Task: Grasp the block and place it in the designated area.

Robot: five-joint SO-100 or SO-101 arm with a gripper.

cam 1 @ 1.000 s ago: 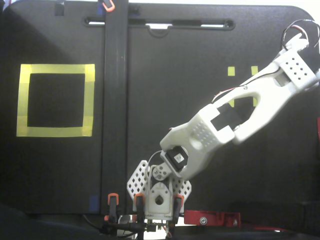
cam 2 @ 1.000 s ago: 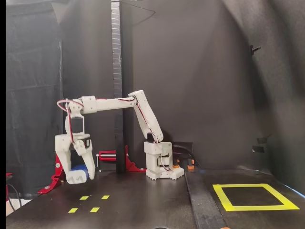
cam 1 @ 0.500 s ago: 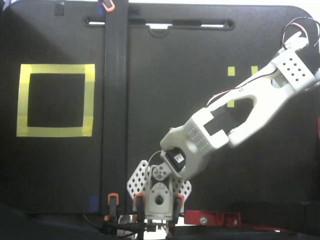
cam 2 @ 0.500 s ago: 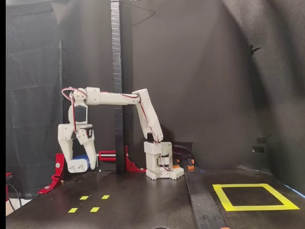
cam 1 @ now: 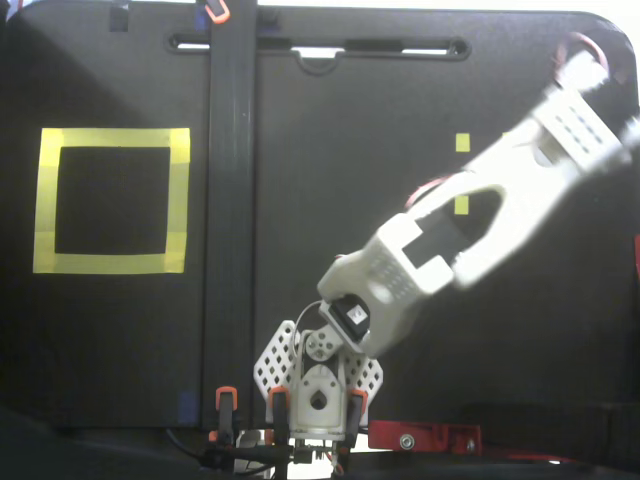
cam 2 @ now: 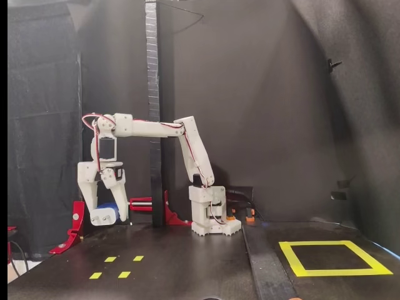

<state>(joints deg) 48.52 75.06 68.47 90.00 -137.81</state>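
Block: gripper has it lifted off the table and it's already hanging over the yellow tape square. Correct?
Half right. The gripper does hold the blue block clear of the table, but not over the yellow tape square. In the fixed view from the front, it hangs at far left above the small yellow markers, while the square lies at far right, on the other side of the arm's base.

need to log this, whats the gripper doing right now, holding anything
Gripper: closed on the blue block, held clear above the table, over the far side from the yellow square.
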